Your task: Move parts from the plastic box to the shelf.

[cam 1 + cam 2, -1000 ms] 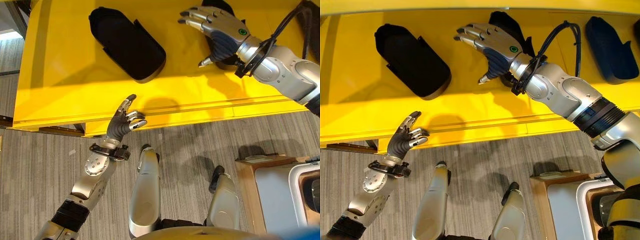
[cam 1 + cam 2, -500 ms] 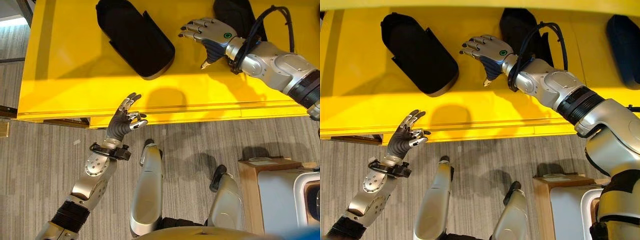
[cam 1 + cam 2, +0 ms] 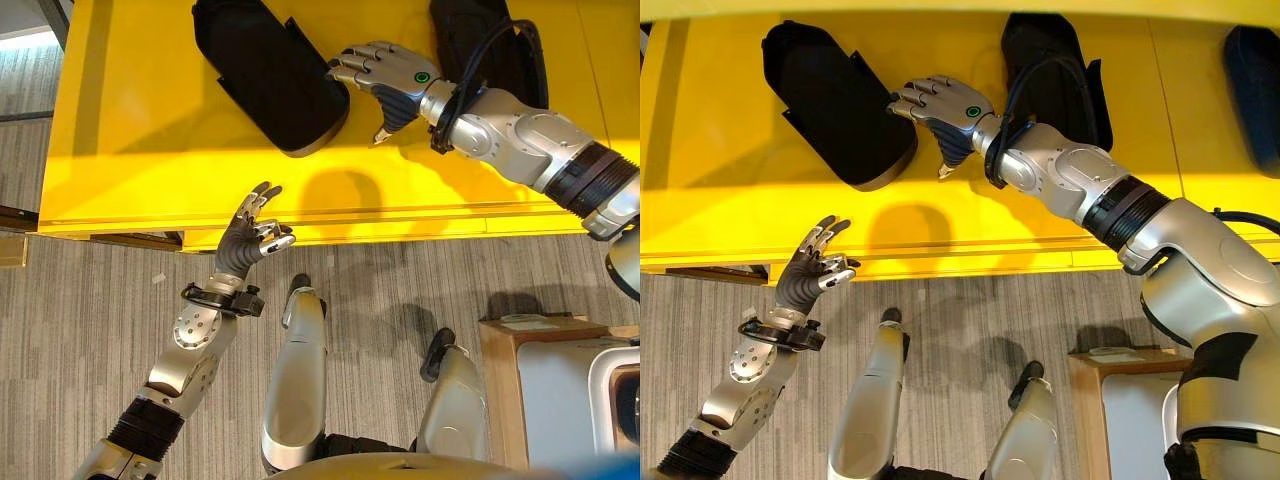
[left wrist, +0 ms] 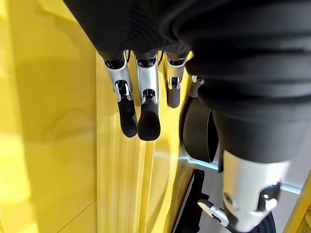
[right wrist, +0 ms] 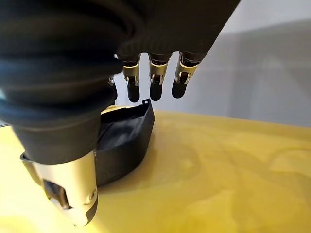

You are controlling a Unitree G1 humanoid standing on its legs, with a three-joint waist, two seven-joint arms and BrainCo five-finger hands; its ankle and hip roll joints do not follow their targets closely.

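Note:
Two black moulded parts lie on the yellow shelf (image 3: 150, 130): one (image 3: 265, 70) at the left and one (image 3: 485, 45) further right, partly behind my right arm. A third, dark blue part (image 3: 1252, 80) sits at the shelf's far right. My right hand (image 3: 385, 80) hovers open over the shelf between the first two parts, its fingers close to the left part's right edge and holding nothing. The right wrist view has that part (image 5: 121, 141) just past the straight fingers (image 5: 155, 80). My left hand (image 3: 248, 240) is open and empty by the shelf's front edge.
The shelf's front lip (image 3: 400, 215) runs across the view above grey carpet. A wooden stand (image 3: 500, 380) with a white plastic box (image 3: 610, 390) on it is at the lower right.
My right hand has swept left across the shelf, from beside the right part to the left part's edge. The left hand has barely moved. The camera view has shifted a little.

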